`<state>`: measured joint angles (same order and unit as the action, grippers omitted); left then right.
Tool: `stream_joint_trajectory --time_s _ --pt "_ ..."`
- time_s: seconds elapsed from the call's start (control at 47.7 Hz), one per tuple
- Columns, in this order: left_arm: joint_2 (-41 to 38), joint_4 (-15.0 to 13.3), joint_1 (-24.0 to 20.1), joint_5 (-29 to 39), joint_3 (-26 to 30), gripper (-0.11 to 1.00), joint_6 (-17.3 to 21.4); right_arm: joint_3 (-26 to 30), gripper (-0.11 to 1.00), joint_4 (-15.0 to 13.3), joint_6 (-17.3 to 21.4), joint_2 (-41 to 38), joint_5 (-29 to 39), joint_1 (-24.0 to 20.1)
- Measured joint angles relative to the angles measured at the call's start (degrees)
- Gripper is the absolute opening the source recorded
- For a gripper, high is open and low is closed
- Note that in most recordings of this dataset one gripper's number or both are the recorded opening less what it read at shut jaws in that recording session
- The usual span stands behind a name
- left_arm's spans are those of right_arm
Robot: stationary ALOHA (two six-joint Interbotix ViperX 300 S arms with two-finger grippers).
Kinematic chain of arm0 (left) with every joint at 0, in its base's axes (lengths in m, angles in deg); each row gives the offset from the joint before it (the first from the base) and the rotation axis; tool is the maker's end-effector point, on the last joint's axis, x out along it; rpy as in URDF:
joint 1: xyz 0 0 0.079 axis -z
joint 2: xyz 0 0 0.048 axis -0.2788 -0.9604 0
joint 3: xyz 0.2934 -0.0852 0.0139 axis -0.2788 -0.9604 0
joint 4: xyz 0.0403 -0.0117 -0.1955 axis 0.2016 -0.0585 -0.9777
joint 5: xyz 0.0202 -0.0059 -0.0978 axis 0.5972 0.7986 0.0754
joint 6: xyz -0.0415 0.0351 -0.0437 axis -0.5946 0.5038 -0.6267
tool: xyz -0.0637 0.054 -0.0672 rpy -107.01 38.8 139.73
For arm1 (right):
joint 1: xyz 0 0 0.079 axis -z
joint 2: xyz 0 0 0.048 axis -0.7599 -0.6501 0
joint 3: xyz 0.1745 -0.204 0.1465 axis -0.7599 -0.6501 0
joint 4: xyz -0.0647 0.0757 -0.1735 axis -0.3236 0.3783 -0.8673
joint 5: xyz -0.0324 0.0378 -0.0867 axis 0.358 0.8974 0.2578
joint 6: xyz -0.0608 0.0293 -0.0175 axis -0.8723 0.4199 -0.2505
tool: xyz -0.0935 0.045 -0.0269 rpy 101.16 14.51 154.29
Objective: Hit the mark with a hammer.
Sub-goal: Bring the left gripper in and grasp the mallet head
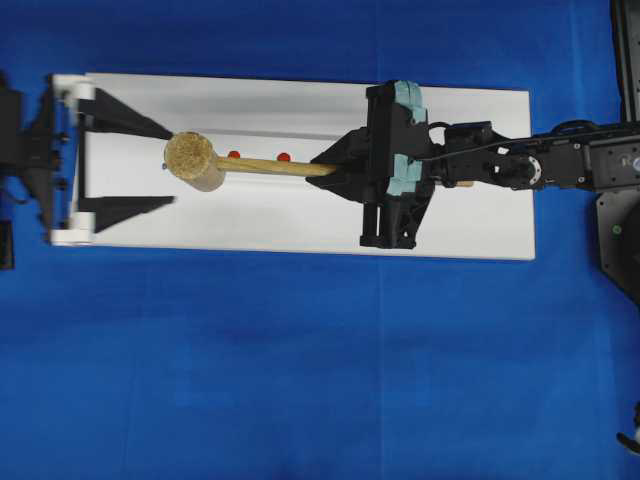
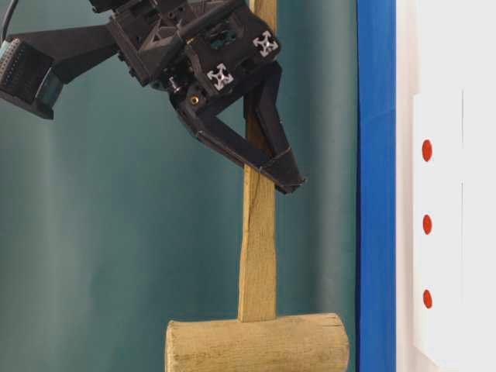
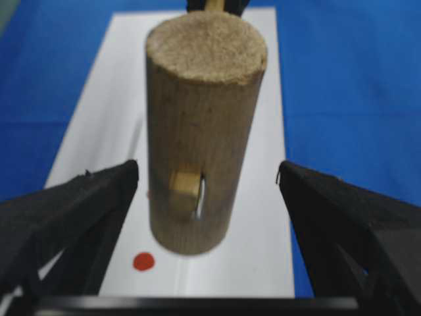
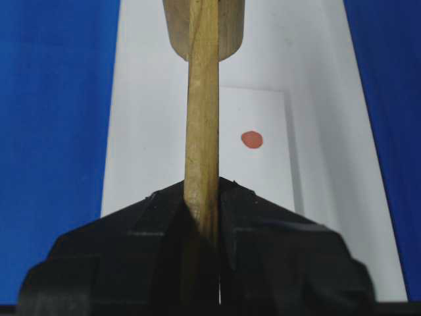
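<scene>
Hammer (image 1: 215, 163) handle clamped in my right pincer (image 1: 345, 170); left pincer (image 1: 165, 165) wide, flanking hammer's head.

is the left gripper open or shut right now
Open. In the left wrist view the left gripper's fingers stand wide apart on either side of the hammer head, touching nothing.

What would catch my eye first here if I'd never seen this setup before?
A wooden hammer held out over a long white board on blue cloth, its handle clamped in the right tool. Red dots sit in a row on the board beside it. The left tool stands wide open at the board's left end, either side of the hammer's head.
</scene>
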<state>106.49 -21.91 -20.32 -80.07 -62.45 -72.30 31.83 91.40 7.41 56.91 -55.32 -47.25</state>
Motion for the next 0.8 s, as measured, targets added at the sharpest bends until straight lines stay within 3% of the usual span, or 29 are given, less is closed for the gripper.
stream_joint_trajectory --time_s 0.315,0.629,0.713,0.797 --pt "-10.1 0.1 -0.1 -0.4 7.0 0.94 -0.7 0.0 0.02 0.0 0.1 0.0 0.0 0.1" --pt "-11.5 0.0 -0.8 -0.5 7.6 0.92 -0.7 0.0 0.02 0.0 0.0 0.0 0.0 -0.3" --pt "-11.7 0.0 -0.8 -0.9 7.8 0.82 -0.6 0.0 0.02 0.0 0.0 0.0 0.0 -0.4" --pt "-11.8 0.0 -0.8 -1.3 7.8 0.60 -0.7 0.0 0.02 0.0 0.0 0.0 0.0 -0.4"
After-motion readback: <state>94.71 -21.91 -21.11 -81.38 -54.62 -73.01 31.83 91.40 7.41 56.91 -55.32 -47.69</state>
